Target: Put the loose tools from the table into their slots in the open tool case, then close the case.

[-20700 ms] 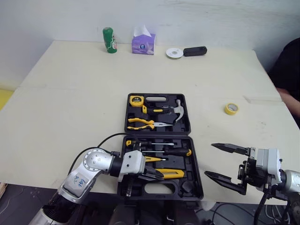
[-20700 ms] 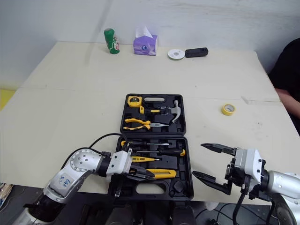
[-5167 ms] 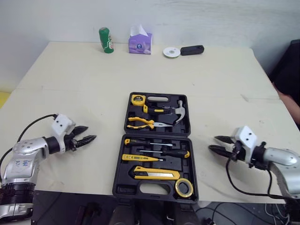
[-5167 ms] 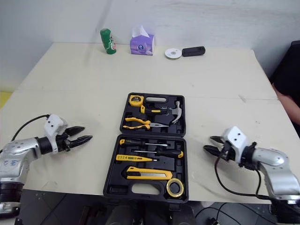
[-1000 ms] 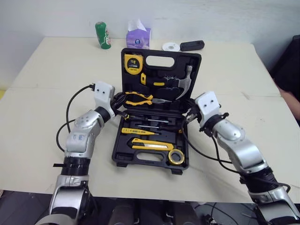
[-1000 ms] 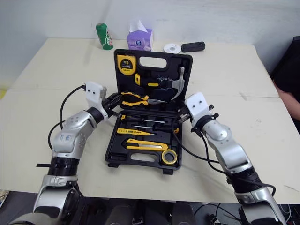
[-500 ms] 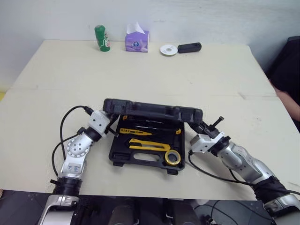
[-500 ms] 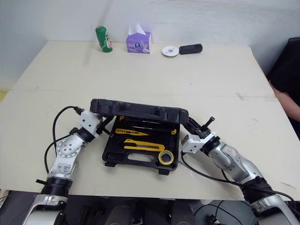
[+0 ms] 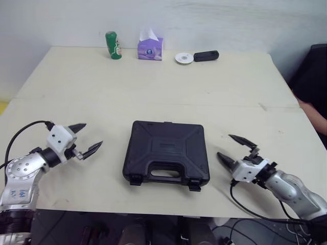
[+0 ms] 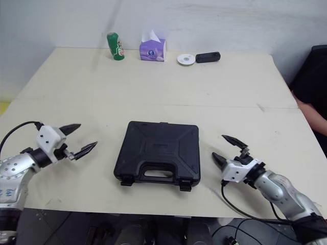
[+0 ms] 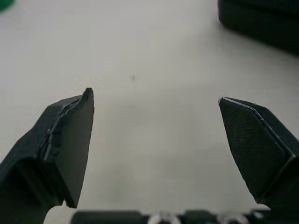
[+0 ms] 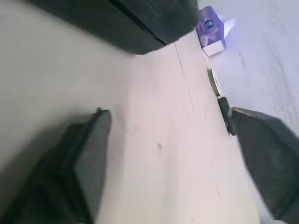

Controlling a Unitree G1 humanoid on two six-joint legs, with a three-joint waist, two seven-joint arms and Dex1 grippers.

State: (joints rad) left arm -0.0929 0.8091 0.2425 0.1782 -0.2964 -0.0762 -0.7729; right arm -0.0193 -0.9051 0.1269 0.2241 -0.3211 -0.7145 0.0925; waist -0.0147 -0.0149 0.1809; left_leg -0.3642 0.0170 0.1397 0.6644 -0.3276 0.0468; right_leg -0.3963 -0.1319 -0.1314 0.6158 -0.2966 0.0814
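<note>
I'm seeing the case (image 9: 166, 151) lying closed on the table (image 9: 76, 87), at the middle near the front edge. My left gripper (image 9: 91, 135) is sitting to its left and my right gripper (image 9: 225, 145) to its right, both apart from it. Along the far edge, left to right, a bottle (image 9: 111, 45), tissue box (image 9: 150, 48), disc (image 9: 183, 57) and remote (image 9: 206, 55) are lining up.

Bright, even, soft light covers the table (image 9: 153, 76). The case (image 9: 166, 148) throws a thin, faint shadow along its lower edge.

One each of tool case (image 9: 166, 150), green can (image 9: 111, 45), tissue box (image 9: 149, 49), white disc (image 9: 183, 58), black device (image 9: 206, 55)
</note>
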